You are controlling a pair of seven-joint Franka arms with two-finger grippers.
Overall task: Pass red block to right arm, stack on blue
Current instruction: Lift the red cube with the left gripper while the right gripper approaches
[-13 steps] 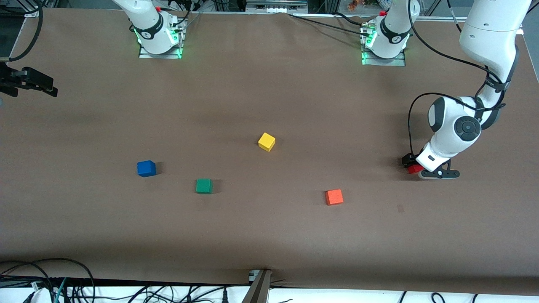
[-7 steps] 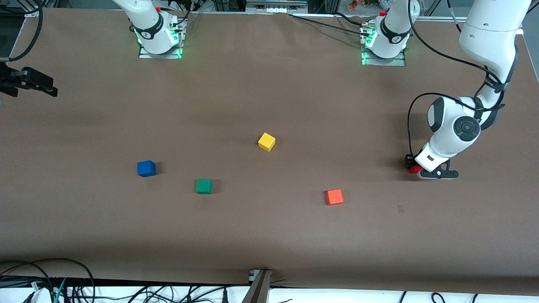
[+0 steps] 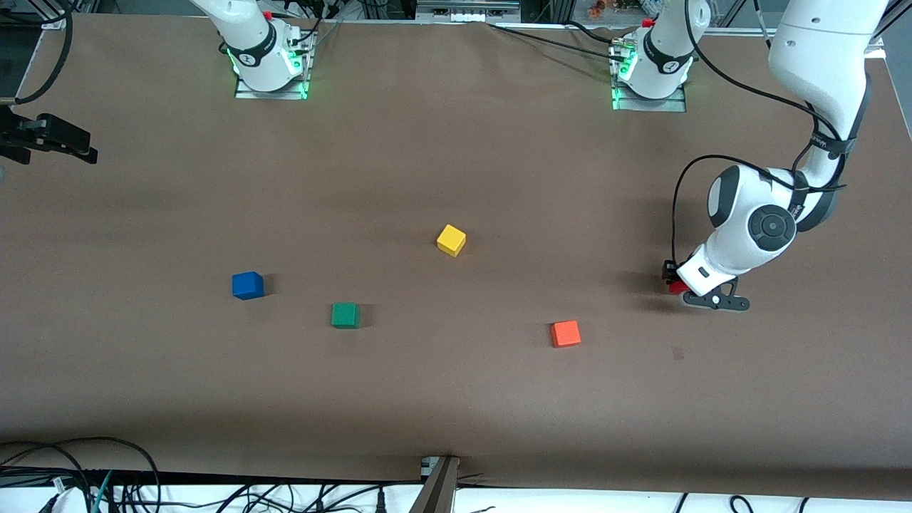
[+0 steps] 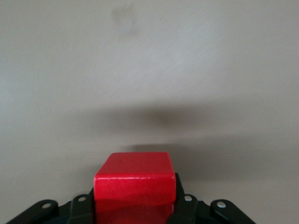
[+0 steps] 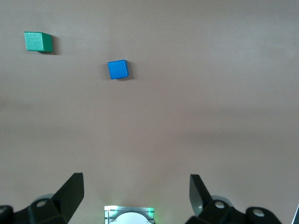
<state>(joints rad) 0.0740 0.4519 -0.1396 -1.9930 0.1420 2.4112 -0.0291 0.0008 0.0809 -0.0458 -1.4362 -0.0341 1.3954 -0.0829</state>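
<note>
Left pincer [image 3: 674, 283] clamped on red block [image 4: 134, 183], low over worktop [image 3: 456, 399] at left arm's end. Right pincer [image 5: 135, 191] spread, waiting high away from blue [image 5: 118, 69]. Probably light, rigid, smooth cube; best pinched on flat parallel faces, leaving free sides for handover

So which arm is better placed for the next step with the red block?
The left. Its end effector is already shut on the red block at its end of the table. The right end effector waits open, high at its own end of the table, holding nothing.
</note>
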